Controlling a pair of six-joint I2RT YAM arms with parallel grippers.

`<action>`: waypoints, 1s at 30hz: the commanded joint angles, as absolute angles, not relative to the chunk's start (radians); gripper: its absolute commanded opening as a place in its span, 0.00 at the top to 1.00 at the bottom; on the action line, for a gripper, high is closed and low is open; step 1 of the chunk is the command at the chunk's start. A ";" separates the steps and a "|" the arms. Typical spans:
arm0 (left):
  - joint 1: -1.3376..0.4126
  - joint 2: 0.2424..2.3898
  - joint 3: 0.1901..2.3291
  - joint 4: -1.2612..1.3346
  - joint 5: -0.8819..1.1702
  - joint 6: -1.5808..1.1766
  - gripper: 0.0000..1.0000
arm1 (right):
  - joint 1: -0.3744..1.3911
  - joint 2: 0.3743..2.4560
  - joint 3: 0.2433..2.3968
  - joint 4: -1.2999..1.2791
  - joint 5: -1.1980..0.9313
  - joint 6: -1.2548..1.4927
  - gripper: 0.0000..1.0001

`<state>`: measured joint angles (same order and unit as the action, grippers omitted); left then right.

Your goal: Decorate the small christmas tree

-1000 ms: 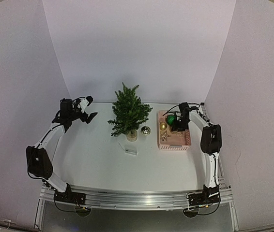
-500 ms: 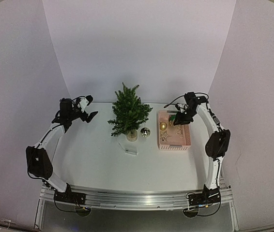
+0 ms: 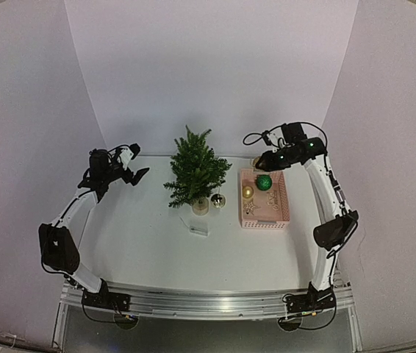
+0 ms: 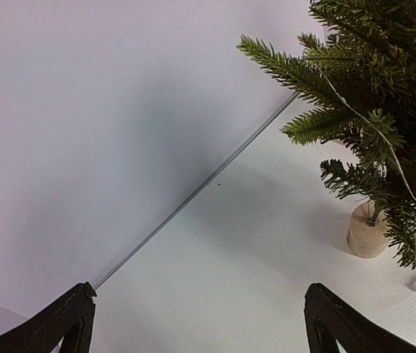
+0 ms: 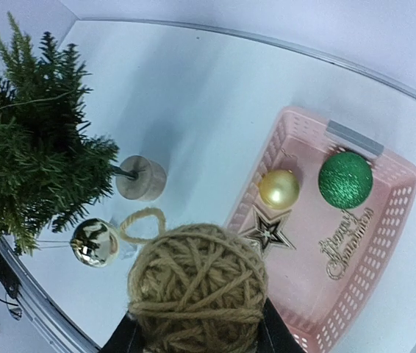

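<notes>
Holding a twine ball (image 5: 197, 283) clenched in my right pincer (image 3: 264, 161), raised near the pink basket (image 3: 281, 215); the small christmas tree (image 3: 195, 170) stands central on the bench (image 3: 142, 235), my left pincer (image 4: 197, 323) released to its left. Best approach: slide the ball's loop (image 5: 143, 219), seemingly dangling free, over a firm outer branch.

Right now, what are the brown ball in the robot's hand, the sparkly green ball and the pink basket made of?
The brown wound-twine ball looks like jute or similar rough string: crossing fuzzy strands show. The sparkly green round ball seems glitter-coated, grainy and twinkling; its core is hidden. The pink perforated rectangular basket looks like smooth moulded plastic, with neat rows of holes.
</notes>
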<state>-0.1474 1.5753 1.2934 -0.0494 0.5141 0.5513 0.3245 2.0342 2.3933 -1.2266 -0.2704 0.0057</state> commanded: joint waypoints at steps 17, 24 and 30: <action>-0.143 1.534 1.327 -0.048 0.539 0.549 0.01 | 0.392 2.187 2.488 -1.043 -0.314 -0.054 0.91; -0.141 1.531 1.326 -0.051 0.533 0.556 0.01 | 0.394 2.199 2.486 -1.044 -0.363 -0.077 0.92; -0.143 1.531 1.324 -0.051 0.529 0.560 0.01 | 0.394 2.194 2.447 -1.044 -0.364 -0.083 0.93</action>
<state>-0.1474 1.5661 1.2938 -0.0528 0.5220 0.5526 0.3889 2.1773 2.4535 -1.0615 -0.3303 -0.0601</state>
